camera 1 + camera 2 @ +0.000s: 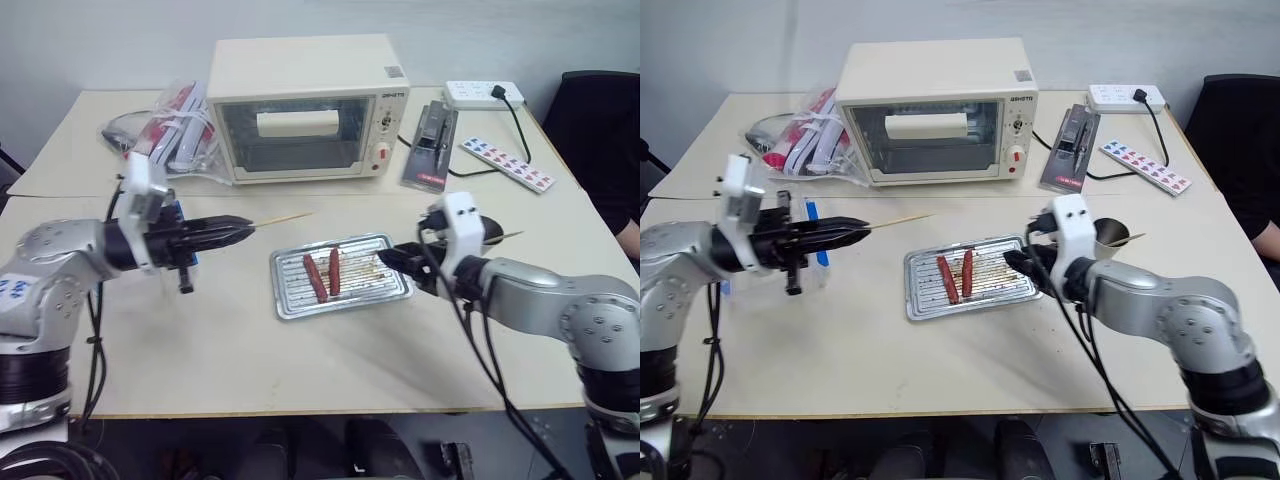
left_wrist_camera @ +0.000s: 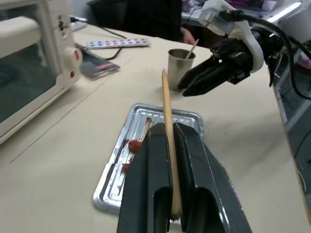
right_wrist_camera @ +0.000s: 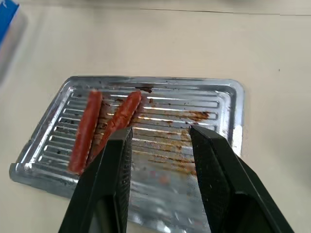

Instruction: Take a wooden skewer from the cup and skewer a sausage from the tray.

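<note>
Left gripper [image 1: 240, 229], centre-left of the head view, is clenched on the wooden skewer [image 1: 283, 219]. The stick runs between the two black fingers and its free end points toward frame centre, hanging in the air between the toaster oven [image 1: 305, 108] and the tray [image 1: 283, 303]. Held roughly level, the point is free to drive into meat; that looks like the reason for the grip.

Right gripper [image 3: 159, 141] hovers over the tray's right end, fingers parted with nothing between them. In its wrist view the jaws frame the ribbed, grease-marked floor, and the two sausages lie just beyond the left finger. Judgement: it is lining up to pick one up or to steady it for the skewer.

The sausage [image 1: 334, 271], the shorter of the pair, lies on the tray's left half, close beside its longer twin [image 1: 315, 277], both roughly parallel and untouched.

The cup [image 2: 179, 68] stands upright on the tabletop behind the right gripper, another stick leaning out of it.

Surface: pale beige tabletop, a seam running across it in front of the oven. Upper left, a clear bag [image 1: 165, 130] of red pieces. Upper right, a white power strip [image 1: 482, 94] and a dark flat package [image 1: 430, 148]. Plain pale wall behind.
</note>
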